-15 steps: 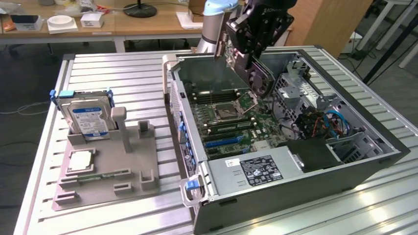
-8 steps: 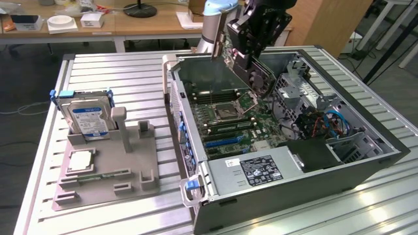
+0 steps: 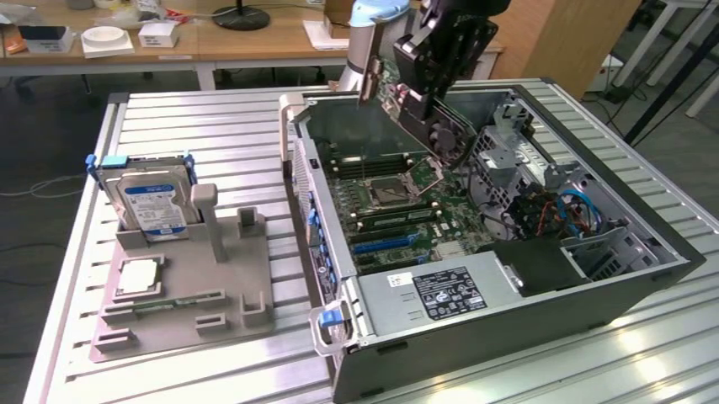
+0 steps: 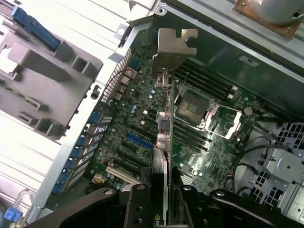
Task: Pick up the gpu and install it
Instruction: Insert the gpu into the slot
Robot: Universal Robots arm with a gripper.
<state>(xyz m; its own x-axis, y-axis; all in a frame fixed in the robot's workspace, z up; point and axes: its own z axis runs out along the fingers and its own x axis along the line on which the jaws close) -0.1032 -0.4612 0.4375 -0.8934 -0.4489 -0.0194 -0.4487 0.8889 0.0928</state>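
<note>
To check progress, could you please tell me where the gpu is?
In the exterior view, the gpu is held by the claw above the open computer case, over its motherboard.

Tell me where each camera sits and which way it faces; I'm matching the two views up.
Exterior view: off the arm, raised, looking down into the open computer case; arm and claw show, gripping the gpu.
Wrist view: on the wrist, looking down along claw and gpu onto the motherboard.
Shared: gpu, claw, motherboard, case.
</note>
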